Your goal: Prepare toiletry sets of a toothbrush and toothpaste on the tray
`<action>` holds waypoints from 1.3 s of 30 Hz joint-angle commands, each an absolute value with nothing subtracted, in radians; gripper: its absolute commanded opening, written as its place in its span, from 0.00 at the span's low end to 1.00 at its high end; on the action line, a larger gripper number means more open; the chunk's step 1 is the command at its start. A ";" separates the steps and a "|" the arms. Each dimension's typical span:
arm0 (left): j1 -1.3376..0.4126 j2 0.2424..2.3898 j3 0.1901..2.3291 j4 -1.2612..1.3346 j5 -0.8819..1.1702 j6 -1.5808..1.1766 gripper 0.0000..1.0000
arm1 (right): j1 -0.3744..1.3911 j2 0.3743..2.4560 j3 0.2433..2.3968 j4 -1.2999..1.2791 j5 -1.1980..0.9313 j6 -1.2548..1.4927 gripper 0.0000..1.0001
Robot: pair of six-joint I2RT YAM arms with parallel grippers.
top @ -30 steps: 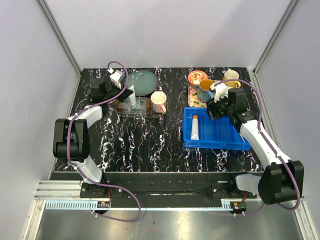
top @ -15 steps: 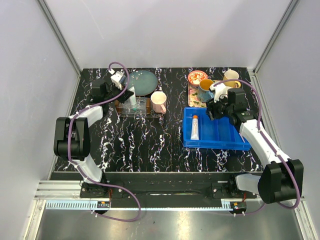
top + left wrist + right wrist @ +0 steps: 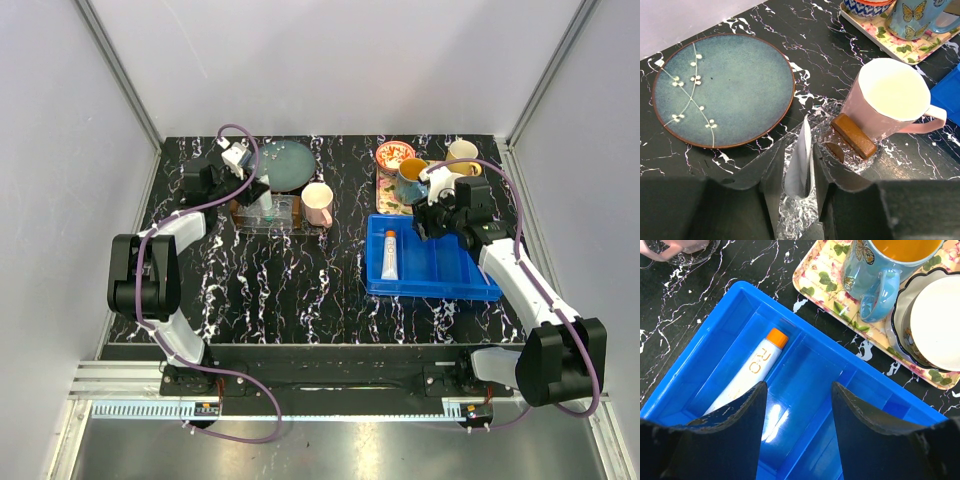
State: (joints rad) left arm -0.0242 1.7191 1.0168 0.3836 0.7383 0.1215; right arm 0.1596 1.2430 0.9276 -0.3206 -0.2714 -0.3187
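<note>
The top camera looks steeply down from above and behind the arm bases, covering the whole counter [image 3: 300, 290]. The left wrist camera sits close over the far left corner, sharing the plate [image 3: 722, 90] and pink mug [image 3: 892, 97] with it. The right wrist camera hangs close above the blue bin [image 3: 805, 375], also seen from the top.

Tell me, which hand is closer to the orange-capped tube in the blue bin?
Right. The right hand hovers over the blue bin, just beside the tube; the left hand is far off, at the clear tray.
</note>
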 commanded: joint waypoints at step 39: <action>-0.018 1.502 1.215 0.193 0.729 0.094 0.86 | 0.124 1.259 1.046 -0.472 -0.244 -0.356 0.59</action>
State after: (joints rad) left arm -0.0242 1.5562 1.1770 0.2199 0.6968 0.1032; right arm 0.1280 1.2453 1.0111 -0.4648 -0.2031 -0.3523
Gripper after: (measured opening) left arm 0.855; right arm 0.591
